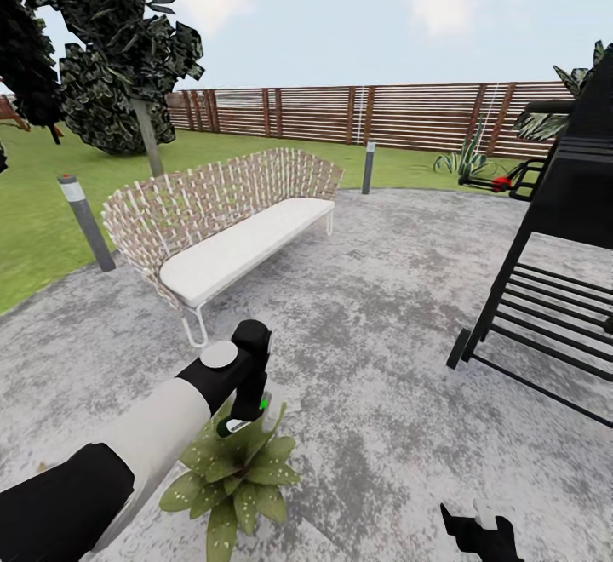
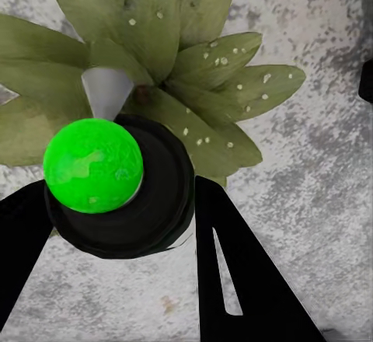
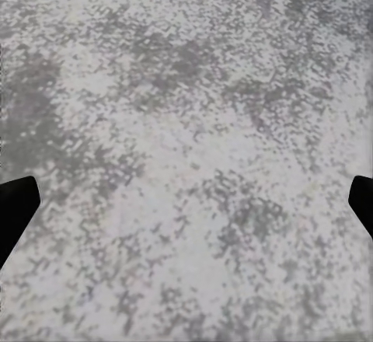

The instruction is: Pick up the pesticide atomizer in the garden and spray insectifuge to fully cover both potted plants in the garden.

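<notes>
The ground is a round patch of mottled grey paving (image 1: 383, 306) bordered by green lawn (image 1: 34, 230). A potted plant (image 1: 234, 473) with broad pointed leaves stands on the paving at the near side. Farther back a wicker bench (image 1: 221, 221) with a white cushion rests on its thin legs near the paving's edge. A black grill (image 1: 553, 272) stands on the paving to the right. Two short grey bollards (image 1: 85, 221) rise at the rim beside the grass.

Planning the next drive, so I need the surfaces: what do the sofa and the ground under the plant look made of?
The sofa looks like woven wicker, a tan open lattice, on a thin white metal-looking frame with a smooth white cushion. The paving looks like matte mottled grey stone or concrete, speckled, beneath the potted plant.
</notes>
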